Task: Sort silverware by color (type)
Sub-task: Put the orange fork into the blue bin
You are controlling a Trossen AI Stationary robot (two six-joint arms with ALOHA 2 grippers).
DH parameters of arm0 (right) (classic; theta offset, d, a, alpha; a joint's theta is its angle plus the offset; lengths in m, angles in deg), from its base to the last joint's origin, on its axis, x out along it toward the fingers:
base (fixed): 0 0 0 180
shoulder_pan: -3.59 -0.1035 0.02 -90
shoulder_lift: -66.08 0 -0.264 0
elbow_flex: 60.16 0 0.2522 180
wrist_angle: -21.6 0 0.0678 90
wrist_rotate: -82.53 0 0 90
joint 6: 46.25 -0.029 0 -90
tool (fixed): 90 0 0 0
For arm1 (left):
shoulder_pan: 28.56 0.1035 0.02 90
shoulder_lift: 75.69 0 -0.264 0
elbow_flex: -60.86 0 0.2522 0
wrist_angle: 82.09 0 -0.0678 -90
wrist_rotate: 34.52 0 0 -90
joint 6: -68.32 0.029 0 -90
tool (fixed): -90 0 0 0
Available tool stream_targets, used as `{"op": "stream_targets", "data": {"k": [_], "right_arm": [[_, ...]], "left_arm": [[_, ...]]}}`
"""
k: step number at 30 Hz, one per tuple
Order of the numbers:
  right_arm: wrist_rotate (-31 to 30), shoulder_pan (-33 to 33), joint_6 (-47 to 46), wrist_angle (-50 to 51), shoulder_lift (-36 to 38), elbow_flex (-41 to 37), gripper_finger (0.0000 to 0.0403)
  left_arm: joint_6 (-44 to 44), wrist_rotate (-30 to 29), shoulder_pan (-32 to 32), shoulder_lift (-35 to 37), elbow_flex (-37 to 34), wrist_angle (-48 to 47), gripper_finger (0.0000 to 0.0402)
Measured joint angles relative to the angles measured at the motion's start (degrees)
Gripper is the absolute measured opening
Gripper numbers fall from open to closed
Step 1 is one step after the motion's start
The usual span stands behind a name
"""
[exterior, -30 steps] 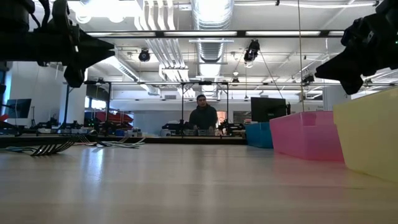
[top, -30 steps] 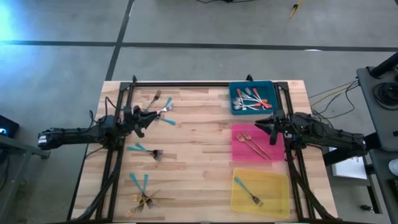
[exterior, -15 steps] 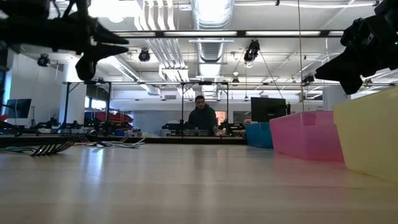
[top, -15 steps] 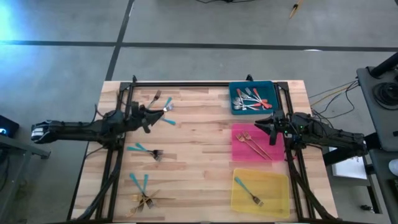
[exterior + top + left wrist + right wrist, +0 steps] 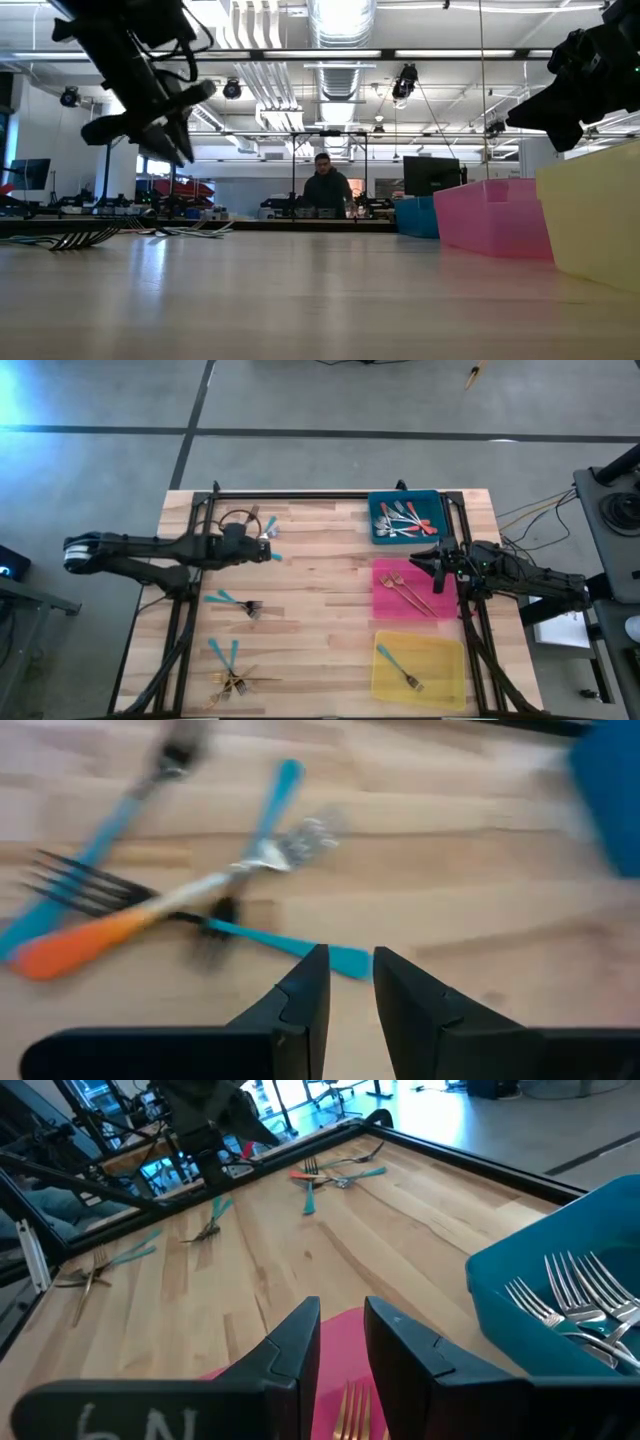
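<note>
Two slim black jointed arms (image 5: 140,550) (cables looping beside them).

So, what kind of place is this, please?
Probably a robotics lab or workshop. The low view shows exposed ceiling ducts, a person at workbenches with a monitor, and the high view shows the wooden table on bare concrete floor.

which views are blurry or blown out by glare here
Left wrist view: motion-smeared, the orange-handled fork and teal-handled forks streaked beyond the left gripper. Low view: ceiling lights blown out, arms silhouetted. High view: bluish glare at the left corner. Right wrist view: mostly sharp past the right gripper, bright at the far window.
</note>
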Motion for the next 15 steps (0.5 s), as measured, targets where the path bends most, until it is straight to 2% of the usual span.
{"op": "stream_targets", "data": {"k": [7,10,15], "right_arm": [[0.0,0.0,0.0,0.0,0.0,0.0,0.0073],[0.0,0.0,0.0,0.0,0.0,0.0,0.0073],[0.0,0.0,0.0,0.0,0.0,0.0,0.0073]], "left_arm": [[0.2,0.8,3.4,-4.1,2.5,-6.1,0.0064],[3.8,0.8,4.6,-6.4,2.8,-6.0,0.0064],[4.3,1.0,5.5,-10.8,3.2,-5.9,0.0064]]}}
